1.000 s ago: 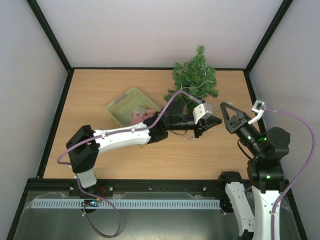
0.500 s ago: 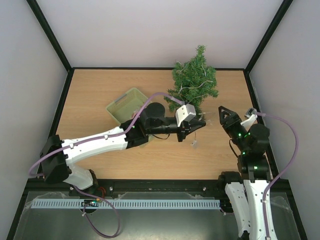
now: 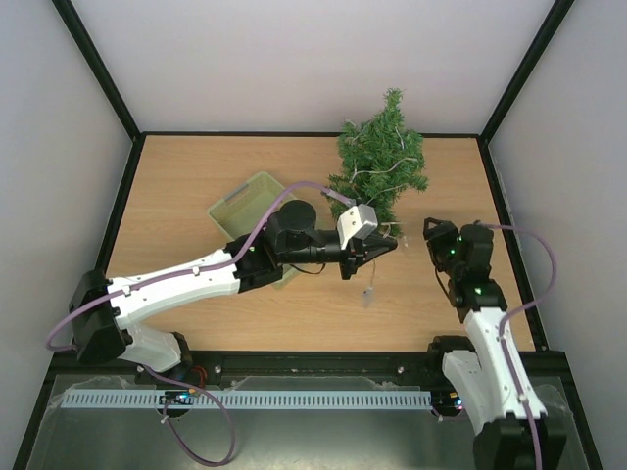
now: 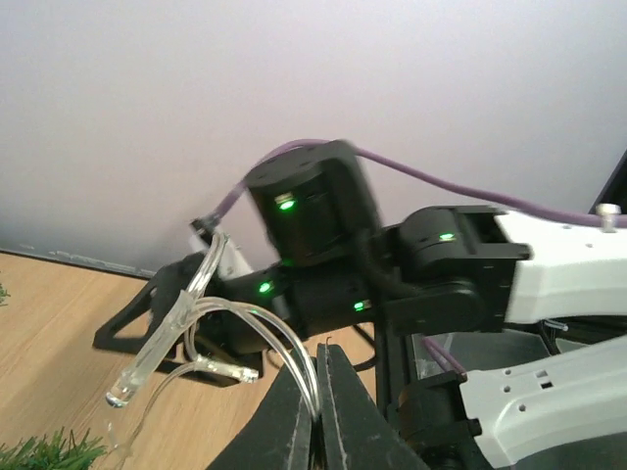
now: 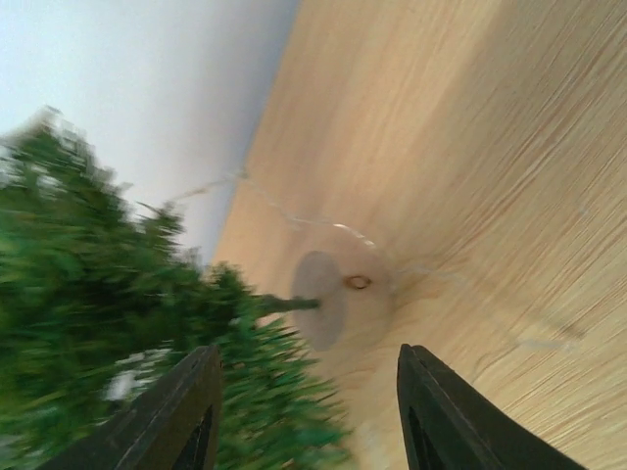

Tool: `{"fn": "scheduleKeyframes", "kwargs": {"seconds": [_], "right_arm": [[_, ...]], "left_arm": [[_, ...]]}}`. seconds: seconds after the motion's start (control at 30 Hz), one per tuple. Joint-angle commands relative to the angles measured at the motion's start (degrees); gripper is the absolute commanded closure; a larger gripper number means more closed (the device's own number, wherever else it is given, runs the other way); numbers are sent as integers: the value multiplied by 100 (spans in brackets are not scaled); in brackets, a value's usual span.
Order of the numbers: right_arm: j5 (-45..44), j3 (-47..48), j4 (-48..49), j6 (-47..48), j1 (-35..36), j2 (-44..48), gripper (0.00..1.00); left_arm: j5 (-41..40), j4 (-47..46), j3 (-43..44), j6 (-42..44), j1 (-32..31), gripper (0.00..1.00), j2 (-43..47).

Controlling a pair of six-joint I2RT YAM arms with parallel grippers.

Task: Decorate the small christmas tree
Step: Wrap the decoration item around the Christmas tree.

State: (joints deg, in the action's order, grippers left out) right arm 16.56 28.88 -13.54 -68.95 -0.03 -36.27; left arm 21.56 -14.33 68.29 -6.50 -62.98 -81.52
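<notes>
Right gripper (image 5: 309,397) has let go, jaws apart; left gripper (image 4: 315,416) alone pinches the light string (image 4: 186,328) (dangling near the small christmas tree (image 3: 382,162)), so draping falls to it.

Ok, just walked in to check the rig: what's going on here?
The left gripper is shut on a string of lights, holding it beside the small christmas tree. Part of the string already lies on its branches. The right gripper is open and empty, off to the right.
</notes>
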Motion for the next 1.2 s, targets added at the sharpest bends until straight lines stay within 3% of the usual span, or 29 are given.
{"fn": "scheduleKeyframes", "kwargs": {"seconds": [0.0,0.17,0.37,0.63,1.17], "right_arm": [[29,-45,1292,1946,-30,-877,52],[302,143,2000,3210,-129,-2212,56],[1518,630,2794,4024,-576,-4170,63],[3404,1020,4292,3709,-917,-5969,59],[4788,1799,5843,2783,-638,-7572,59]], "left_arm": [[104,-30,151,-58,24,98,219],[63,-56,-42,-96,18,98,403],[38,7,-96,-62,21,98,466],[30,-10,-141,-103,20,98,530],[-33,-110,-81,-198,-19,98,378]]}}
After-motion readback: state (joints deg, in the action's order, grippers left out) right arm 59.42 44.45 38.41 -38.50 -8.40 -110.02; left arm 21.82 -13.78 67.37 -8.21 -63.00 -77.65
